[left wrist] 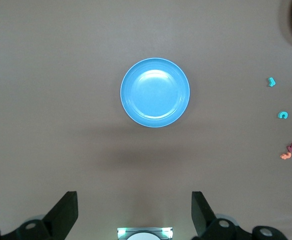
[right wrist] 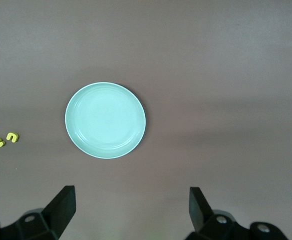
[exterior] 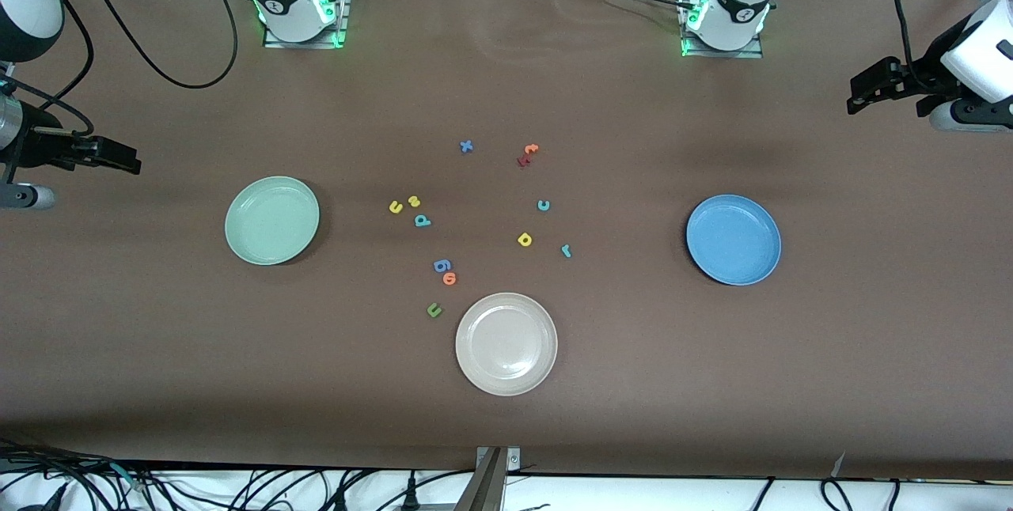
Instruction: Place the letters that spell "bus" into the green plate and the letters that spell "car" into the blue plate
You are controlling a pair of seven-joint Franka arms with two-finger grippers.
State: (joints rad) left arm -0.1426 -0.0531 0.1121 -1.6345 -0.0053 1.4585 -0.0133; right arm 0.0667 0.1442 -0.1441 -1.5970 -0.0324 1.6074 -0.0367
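Two grippers: both waited high at the table's ends, holding nothing.
Left gripper (left wrist: 134, 212): black fingers spread wide, up in the air at the left arm's end of the table.
Right gripper (right wrist: 131, 210): black fingers spread wide, up in the air at the right arm's end.
Landmark: round cream-white shallow plate (exterior: 506, 344), nearest the front camera, mid-table.
Round bright blue shallow plate (exterior: 734, 240): toward the left arm's end from the white plate, nothing in it.
Round pale mint-green shallow plate (exterior: 272, 220): toward the right arm's end from the white plate, nothing in it.
Teal foam c (exterior: 544, 206), yellow foam a (exterior: 524, 240), teal foam r (exterior: 567, 251): on the brown tabletop (exterior: 158, 353), farther from the camera than the white plate, on its blue-plate side.
Yellow foam u (exterior: 396, 207), yellow foam s (exterior: 414, 202), teal foam b (exterior: 422, 220): clustered close together, farther than the white plate, on its green-plate side.
Blue foam g (exterior: 442, 265), orange foam o (exterior: 449, 279): touching, near the white plate.
Dark green foam u (exterior: 434, 309): just beside the white plate.
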